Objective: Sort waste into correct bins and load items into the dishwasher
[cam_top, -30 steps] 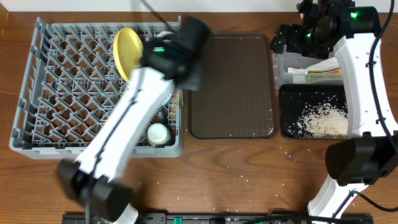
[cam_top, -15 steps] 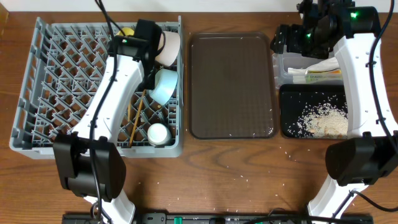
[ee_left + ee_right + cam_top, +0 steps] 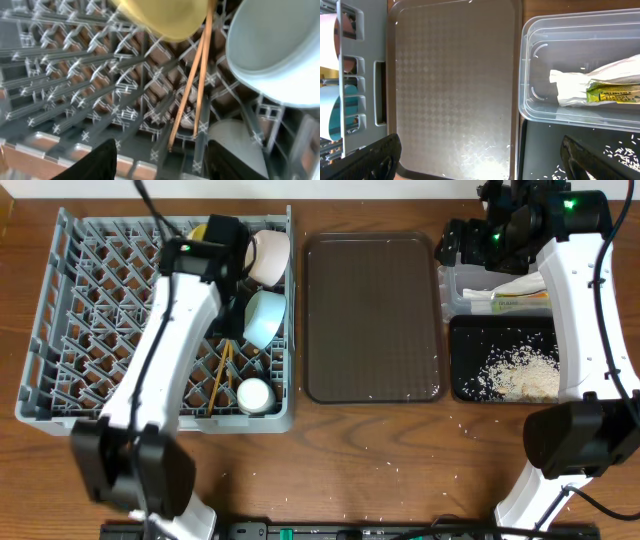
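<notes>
The grey dishwasher rack (image 3: 100, 310) holds the yellow plate (image 3: 165, 17), the white bowl (image 3: 268, 255), the light blue bowl (image 3: 265, 315), the white cup (image 3: 254, 394) and two chopsticks (image 3: 192, 85). My left gripper (image 3: 222, 250) hovers over the rack's back right, just off the plate's edge. It is open, with chopstick ends and rack pegs between its fingers (image 3: 95, 162). My right gripper (image 3: 480, 165) stands wide open and empty above the seam between the brown tray and the bins. The wrapper (image 3: 600, 87) lies in the clear tub (image 3: 580, 30). Rice crumbs (image 3: 520, 372) cover the black tray (image 3: 470, 340).
The brown serving tray (image 3: 372, 315) lies between the rack and the bins, bare but for a few grains. Stray crumbs dot the wooden table (image 3: 400, 470) in front. My left arm stretches diagonally across the rack's middle.
My left arm swung left over the rack. Its jaws, shut before, have come apart and the plate stands in the rack. The right arm is unmoved.
</notes>
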`<action>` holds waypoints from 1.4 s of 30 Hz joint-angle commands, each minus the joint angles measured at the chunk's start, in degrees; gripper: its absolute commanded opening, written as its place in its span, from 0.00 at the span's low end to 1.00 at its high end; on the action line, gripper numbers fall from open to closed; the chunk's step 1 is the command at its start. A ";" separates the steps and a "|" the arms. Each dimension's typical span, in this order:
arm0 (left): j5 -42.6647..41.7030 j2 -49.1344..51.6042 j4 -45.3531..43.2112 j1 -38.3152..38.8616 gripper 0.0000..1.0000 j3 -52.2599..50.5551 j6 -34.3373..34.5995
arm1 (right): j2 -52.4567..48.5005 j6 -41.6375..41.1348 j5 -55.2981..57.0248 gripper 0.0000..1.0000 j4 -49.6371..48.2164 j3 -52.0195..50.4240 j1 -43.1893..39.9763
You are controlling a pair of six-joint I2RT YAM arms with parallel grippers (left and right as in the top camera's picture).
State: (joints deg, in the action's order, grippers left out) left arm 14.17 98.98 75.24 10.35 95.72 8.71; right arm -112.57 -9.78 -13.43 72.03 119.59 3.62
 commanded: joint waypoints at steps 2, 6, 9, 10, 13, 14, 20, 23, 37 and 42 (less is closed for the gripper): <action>-2.71 -12.79 3.87 0.07 0.77 2.86 6.47 | 0.15 0.66 -0.09 0.99 0.00 0.28 0.55; -2.84 -21.35 4.57 0.07 0.82 2.86 7.04 | 0.15 0.66 -0.09 0.99 0.00 0.28 0.55; -2.84 -26.53 4.59 0.07 0.83 2.89 7.06 | 0.15 0.66 -0.09 0.99 0.00 0.28 0.52; -2.84 -28.00 4.59 0.07 0.84 2.86 7.04 | 0.15 0.66 -0.09 0.99 0.00 0.28 0.52; -2.75 -31.95 4.68 0.07 0.86 2.86 6.95 | 0.15 0.66 -0.09 0.99 0.00 0.28 0.52; -2.75 -33.09 4.68 0.07 0.87 2.86 6.82 | 0.15 0.66 -0.09 0.99 0.00 0.28 0.55; -2.38 -38.58 5.49 0.07 0.88 2.82 6.43 | 0.15 0.66 -0.09 0.99 0.00 0.28 0.52; -2.36 -40.63 4.63 0.48 0.88 1.90 6.43 | 0.15 0.66 -0.09 0.99 0.00 0.28 0.52; -8.50 -57.90 -27.02 -11.47 0.88 -26.32 4.52 | 0.15 0.66 -0.09 0.99 0.00 0.28 0.55; -15.72 -66.73 -37.83 -15.56 0.88 -40.74 -2.25 | 0.15 0.66 -0.09 0.99 0.00 0.28 0.52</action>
State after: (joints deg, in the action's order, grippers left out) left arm 4.23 36.18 40.23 -3.51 60.77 11.55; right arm -112.57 -9.80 -13.43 72.03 119.59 3.62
